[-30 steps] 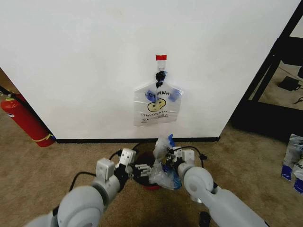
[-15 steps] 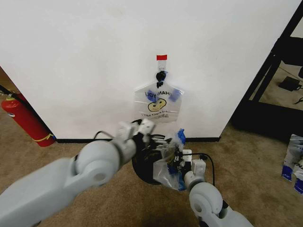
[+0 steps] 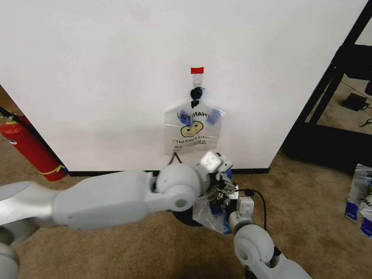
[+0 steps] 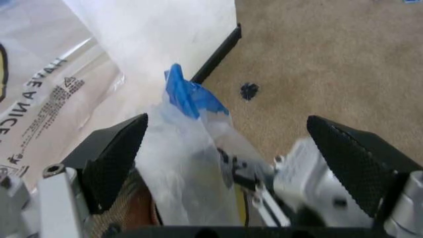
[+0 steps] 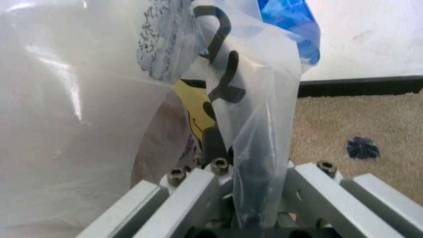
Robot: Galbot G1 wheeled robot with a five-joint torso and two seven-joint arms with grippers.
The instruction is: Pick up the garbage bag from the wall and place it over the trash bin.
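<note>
Underfoot is beige carpet (image 3: 116, 163), meeting the white wall (image 3: 93, 75) at a black baseboard (image 3: 116, 172); a red fire extinguisher (image 3: 29, 148) leans at the robot's left and a dark shelf frame (image 3: 337, 81) stands at its right. On the wall, under a red tape strip (image 3: 197, 70), a twin bag (image 3: 192, 129) hangs from a black hook (image 3: 197, 93), its smiley and lettering mirrored. Low down by the wall, the garbage bag (image 3: 210, 210), clear with blue tape, lies over the black trash bin (image 3: 185, 217). The right claw (image 3: 224, 195) pinches a fold of it. The left claw (image 4: 231, 163) is spread wide around the bag's top. "HAVE A NICE" reads in the left wrist view.
</note>
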